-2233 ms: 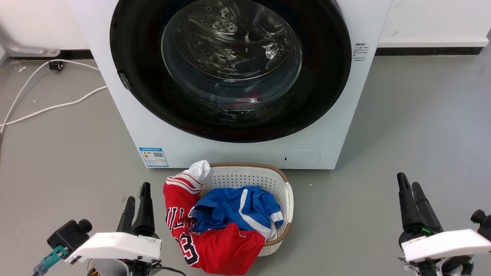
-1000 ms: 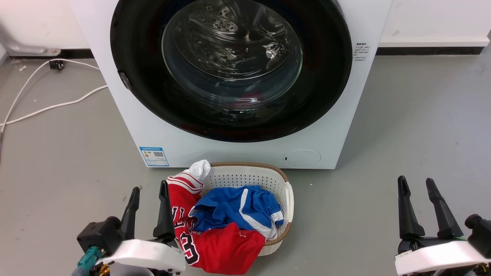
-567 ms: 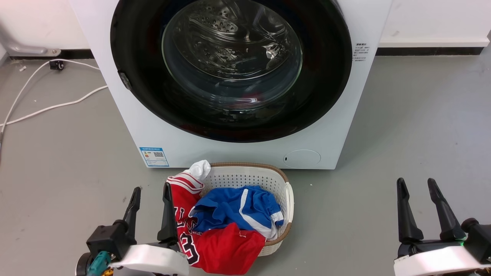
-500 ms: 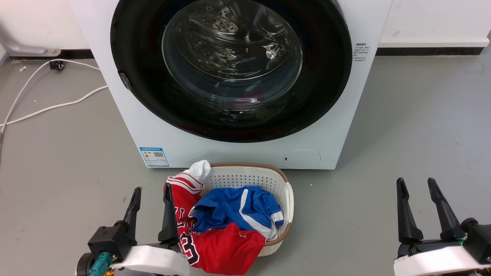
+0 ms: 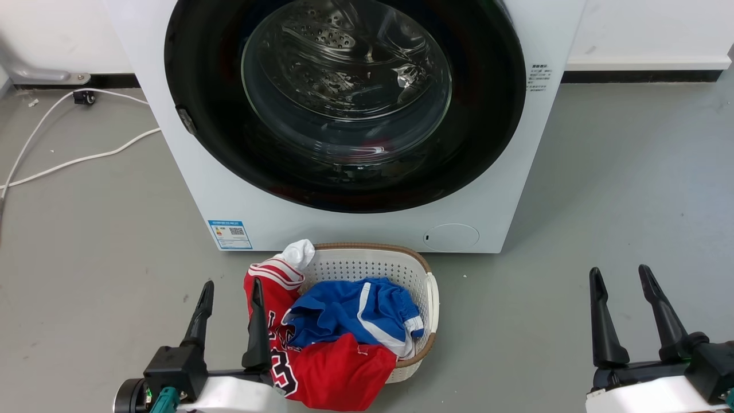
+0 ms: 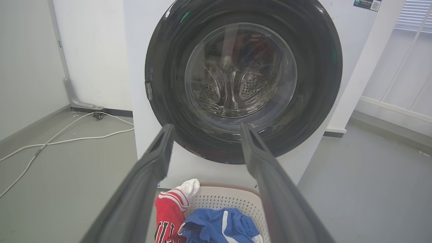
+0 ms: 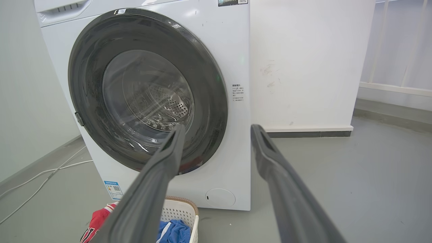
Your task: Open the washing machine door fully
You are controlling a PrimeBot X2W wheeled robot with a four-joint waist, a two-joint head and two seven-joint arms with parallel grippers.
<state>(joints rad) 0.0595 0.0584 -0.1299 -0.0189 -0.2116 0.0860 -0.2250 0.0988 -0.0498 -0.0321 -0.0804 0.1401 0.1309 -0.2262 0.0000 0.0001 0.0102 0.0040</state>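
Note:
The white washing machine (image 5: 367,226) (image 6: 140,47) (image 7: 233,44) stands ahead of me on the grey floor. Its round glossy black washing machine door (image 5: 481,115) (image 6: 324,67) (image 7: 84,64) lies flush against the front, shut, with the clear glass bowl (image 5: 344,74) at its centre showing the steel drum behind. A small latch tab (image 5: 184,119) (image 6: 149,91) sits on the door's left rim. My left gripper (image 5: 231,282) (image 6: 206,126) hovers low at the lower left, open and empty. At the lower right my right gripper (image 5: 619,269) (image 7: 216,127) is open and empty too. Both are well short of the door.
A white perforated laundry basket (image 5: 433,298) (image 6: 216,202) (image 7: 179,211) with red and blue clothes (image 5: 344,321) stands on the floor right in front of the machine, beside my left gripper. White cables (image 5: 69,160) trail over the floor at the left. A white wall (image 7: 303,67) is behind.
Both grippers have stayed wide open. The left gripper has shifted right, closer to the basket. The door has not moved.

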